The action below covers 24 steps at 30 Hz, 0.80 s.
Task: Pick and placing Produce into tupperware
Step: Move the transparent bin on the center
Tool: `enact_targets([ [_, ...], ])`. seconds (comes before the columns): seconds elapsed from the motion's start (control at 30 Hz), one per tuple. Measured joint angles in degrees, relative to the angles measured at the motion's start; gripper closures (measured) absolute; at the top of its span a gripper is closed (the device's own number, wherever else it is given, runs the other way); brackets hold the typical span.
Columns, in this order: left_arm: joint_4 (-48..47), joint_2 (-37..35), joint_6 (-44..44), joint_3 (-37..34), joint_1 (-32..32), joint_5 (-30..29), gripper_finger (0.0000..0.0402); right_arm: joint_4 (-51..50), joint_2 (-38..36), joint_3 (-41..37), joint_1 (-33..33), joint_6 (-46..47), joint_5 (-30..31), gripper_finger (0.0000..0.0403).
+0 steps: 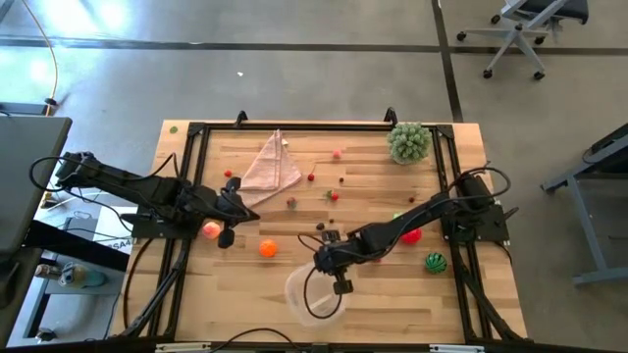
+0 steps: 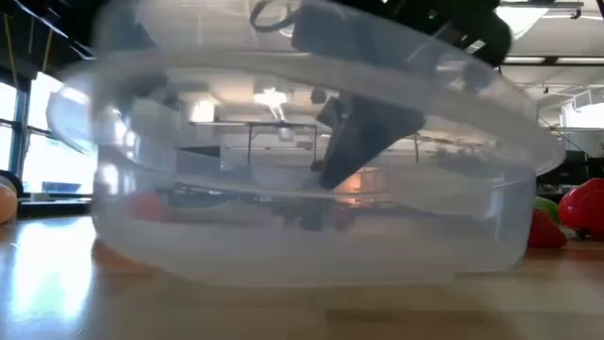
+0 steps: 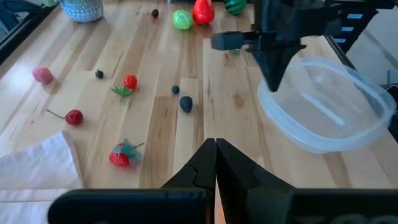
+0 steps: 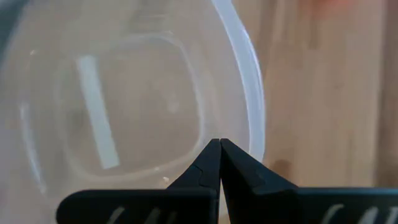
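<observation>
The clear tupperware (image 1: 316, 294) sits on its base near the table's near edge and fills the low view (image 2: 302, 227). My right gripper (image 1: 330, 271) points down, shut, over the tub's far-left rim (image 4: 219, 144). My left gripper (image 1: 247, 213) is shut and hovers beside the pink peach (image 1: 211, 229), holding nothing. The orange (image 1: 268, 248) lies between the two arms. A red apple (image 1: 410, 233), a green apple (image 3: 181, 18) and the striped melon (image 1: 435, 262) lie at the right. Small strawberries (image 3: 121, 155) and dark berries (image 3: 186, 103) are scattered mid-table. My right gripper comes from above with its shut fingertips (image 3: 273, 84) at the tub's rim (image 4: 249, 134) on the far-left side. I cannot tell whether they touch the rim. The tub stays on the table.
The folded pink cloth (image 1: 270, 167) lies at the far left of the table, and the bushy plant (image 1: 409, 142) stands in the far right corner. A black frame (image 1: 294, 126) runs around the table. Bare wood shows right of the tub.
</observation>
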Motion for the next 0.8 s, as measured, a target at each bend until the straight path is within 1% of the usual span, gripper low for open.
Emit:
enact_targets([
  [0.13, 0.0, 0.0, 0.0, 0.0, 0.0, 0.0, 0.0401, 0.1, 0.0, 0.0, -0.9, -0.3, 2.5, 0.0402],
  [0.27, -0.1, 0.0, 0.0, 0.0, 0.0, 0.0, 0.0401, -0.3, 0.0, 0.0, -1.5, -0.4, 2.8, 0.0402],
  [0.5, -0.2, 0.0, 0.0, 0.0, 0.0, 0.0, 0.0401, -2.2, 0.0, 0.0, -2.7, -2.0, 8.7, 0.0402],
  [0.8, -0.2, 0.0, 0.0, 0.0, 0.0, 0.0, 0.0401, -4.4, 0.0, 0.0, -5.6, -4.9, 12.4, 0.0402],
])
